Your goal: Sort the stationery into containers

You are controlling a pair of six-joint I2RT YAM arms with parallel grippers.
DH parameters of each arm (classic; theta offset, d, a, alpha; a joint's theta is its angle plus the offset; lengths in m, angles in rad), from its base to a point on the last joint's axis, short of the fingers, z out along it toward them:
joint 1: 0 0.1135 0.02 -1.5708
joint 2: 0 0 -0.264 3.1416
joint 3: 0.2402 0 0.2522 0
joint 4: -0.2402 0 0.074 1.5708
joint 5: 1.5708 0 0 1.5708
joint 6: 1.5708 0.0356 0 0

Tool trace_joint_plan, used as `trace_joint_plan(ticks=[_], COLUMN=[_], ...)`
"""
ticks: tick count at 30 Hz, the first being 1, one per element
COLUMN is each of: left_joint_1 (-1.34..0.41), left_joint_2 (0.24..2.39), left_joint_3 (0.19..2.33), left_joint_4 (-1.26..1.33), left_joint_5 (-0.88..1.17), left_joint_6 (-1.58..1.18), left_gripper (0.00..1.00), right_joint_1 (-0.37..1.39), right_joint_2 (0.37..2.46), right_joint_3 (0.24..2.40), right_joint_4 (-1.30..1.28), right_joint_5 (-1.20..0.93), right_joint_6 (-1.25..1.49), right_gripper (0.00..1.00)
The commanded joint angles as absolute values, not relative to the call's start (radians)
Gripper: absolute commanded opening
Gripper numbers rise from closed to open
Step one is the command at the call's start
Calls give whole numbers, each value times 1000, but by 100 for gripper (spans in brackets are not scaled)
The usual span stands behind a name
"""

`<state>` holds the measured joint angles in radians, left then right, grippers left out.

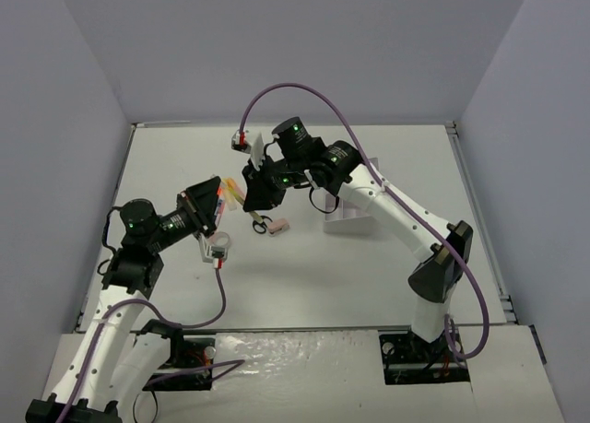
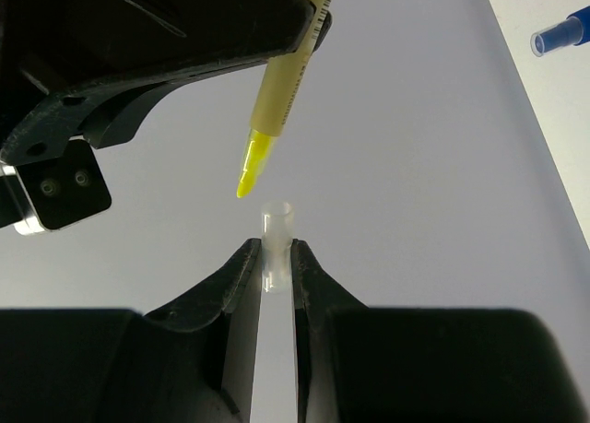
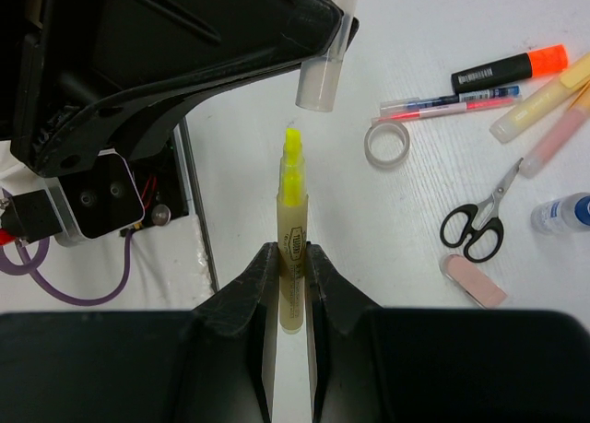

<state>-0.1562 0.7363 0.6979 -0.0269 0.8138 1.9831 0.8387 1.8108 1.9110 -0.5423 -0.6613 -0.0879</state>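
1. The left tool (image 2: 277,262) is closed narrowly on a small translucent plastic cap (image 2: 277,222). It pinches the cap's lower part, and the open mouth stands clear of the fingertips. The cap is held in the air, off to the left of the black-handled scissors (image 3: 496,205) that lie on the white tabletop (image 3: 396,257).
2. I'd judge the cap to be very light, thin-walled and slick. A hard squeeze could deform it or pop it out, so the low pinch that leaves the mouth free looks right.
3. The uncapped yellow highlighter pen (image 3: 293,222) is also held up left of the scissors, just short of the cap. Its bright chisel tip and the cap's mouth are near each other but apart. The tip sits slightly to one side of the mouth, so the two are not lined up.
4. The pen's long axis runs crosswise to the right tool's fingers. The tip points away from that tool and towards the left arm.
5. The pen looks light and stiff, with a smooth barrel that could slide or twist under a push along its length. The felt tip is the soft part and should not be jammed against the cap's rim.
6. The right tool (image 3: 293,257) is clamped on the barrel at its printed label. That seems a fair hold, though one nearer the tip would resist tilting better.
7. A clear tape ring (image 3: 387,145) lies left of the scissors, and a pink eraser block (image 3: 472,280) lies just beside their handles.
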Motion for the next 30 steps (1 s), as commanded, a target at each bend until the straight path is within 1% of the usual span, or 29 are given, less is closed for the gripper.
trace_joint_plan(ticks=[1, 13, 30], left_joint_1=[-160, -184, -186], left_joint_2=[761, 765, 757], left_joint_3=[758, 762, 767], left_joint_4=[13, 55, 67], left_joint_5=[823, 793, 785], left_joint_6=[2443, 2377, 2369], left_gripper=[0, 0, 0], right_joint_1=[836, 832, 831], right_joint_2=[1787, 1810, 1802], right_joint_3=[1947, 1959, 1937], right_joint_4=[-503, -503, -503], right_joint_5=[-696, -704, -698], right_joint_6=[-98, -93, -92], right_gripper=[0, 0, 0])
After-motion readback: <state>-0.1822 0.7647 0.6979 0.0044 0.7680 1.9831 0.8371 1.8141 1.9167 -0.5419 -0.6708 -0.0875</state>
